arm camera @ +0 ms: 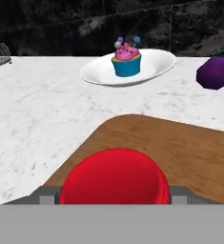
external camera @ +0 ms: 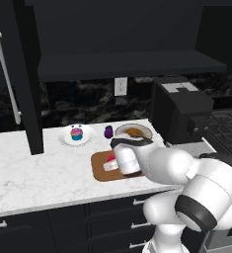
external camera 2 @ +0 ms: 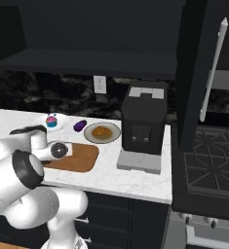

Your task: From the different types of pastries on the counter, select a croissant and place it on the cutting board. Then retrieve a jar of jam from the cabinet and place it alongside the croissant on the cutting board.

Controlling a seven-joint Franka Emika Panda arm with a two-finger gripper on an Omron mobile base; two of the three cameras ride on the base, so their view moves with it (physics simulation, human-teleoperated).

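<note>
Jar of jam (arm camera: 114, 175) first: its red lid sits right at the bottom of the hand view, squarely between the two fingertips, with the cutting board (arm camera: 180, 147) spreading out beneath and beyond it. From the left base view the jar (external camera: 110, 163) shows as a red-and-white patch on the board's left half, tucked against the white wrist. The gripper (arm camera: 114, 195) is at the jar's level with a finger on either side; whether the pads are pressing on it or have let go, I cannot tell from these pictures.

Now the relation that matters. The croissant (external camera: 134, 132) is not on the board. It lies on its plate (external camera: 146, 130) just past the board's far right corner, so from the gripper it is forward and to the right, near but apart. In the right base view the croissant (external camera 2: 102, 132) sits on that plate just beyond the board (external camera 2: 84, 160), toward the dark appliance (external camera 2: 144, 119).

Farther out on the surface (external camera: 33, 168): the cupcake (arm camera: 127, 58) on its white plate, straight ahead of the hand, and a dark purple object (arm camera: 217, 72) off to the right.

My read: the jar looks placed, the croissant step looks undone.
</note>
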